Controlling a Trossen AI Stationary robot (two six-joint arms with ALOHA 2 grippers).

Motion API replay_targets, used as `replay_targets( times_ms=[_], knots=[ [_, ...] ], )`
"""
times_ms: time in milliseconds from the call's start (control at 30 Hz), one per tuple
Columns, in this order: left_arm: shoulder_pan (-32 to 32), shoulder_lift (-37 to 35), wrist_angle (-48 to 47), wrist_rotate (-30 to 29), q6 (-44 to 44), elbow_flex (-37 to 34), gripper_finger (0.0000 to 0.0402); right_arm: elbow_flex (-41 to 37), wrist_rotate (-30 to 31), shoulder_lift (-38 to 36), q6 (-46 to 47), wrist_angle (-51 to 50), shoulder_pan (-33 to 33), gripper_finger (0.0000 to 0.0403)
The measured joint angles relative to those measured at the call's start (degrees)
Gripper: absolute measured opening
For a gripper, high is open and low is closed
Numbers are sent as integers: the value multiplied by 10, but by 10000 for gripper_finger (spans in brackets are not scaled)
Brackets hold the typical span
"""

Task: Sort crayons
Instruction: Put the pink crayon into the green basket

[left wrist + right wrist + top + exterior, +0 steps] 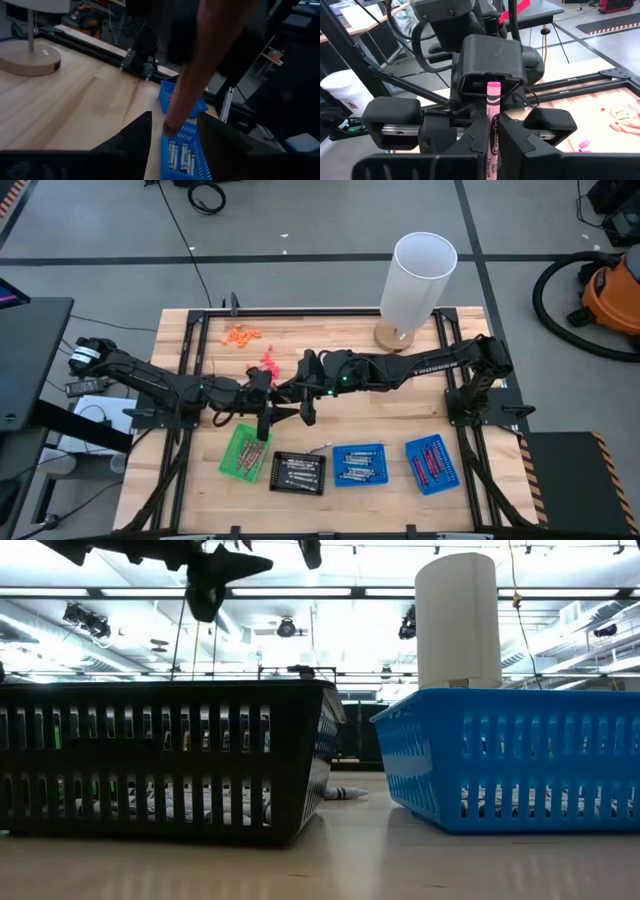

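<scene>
A pink paper-wrapped wax crayon [493, 131] stands upright, clenched between the fingers of the right gripper [492, 145] above the middle of the wooden table [350, 410]. The left gripper [265, 423] points almost level beside it, behind the green slotted plastic tray [243, 453], jaws apart and holding nothing.

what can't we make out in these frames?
- High view: the two hands overlap behind the green tray; the pink crayon is too small to find there.
- Low view: black tray wall screens its contents.
- Left wrist view: blurred crayon hides part of the blue tray.
</scene>
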Motion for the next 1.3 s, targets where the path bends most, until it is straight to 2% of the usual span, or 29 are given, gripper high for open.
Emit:
replay_targets(
  times_ms=[133,500,667,833,1067,1300],
  knots=[
    [0,0,5,-6,7,0,142,0,0,0,0,0,0,35],
    [7,0,18,-9,4,0,20,0,-1,0,1,-2,0,35],
    [7,0,16,-9,4,0,22,1,-3,0,10,-13,0,39],
    [6,-16,-1,-4,-8,0,28,1,-24,-1,35,-52,-1,81],
    [6,-99,-159,43,-61,1,25,0,-52,-13,47,-120,-4,142],
    [4,-157,-388,182,-175,1,31,0,-51,-17,33,-211,-4,148]
  ],
)
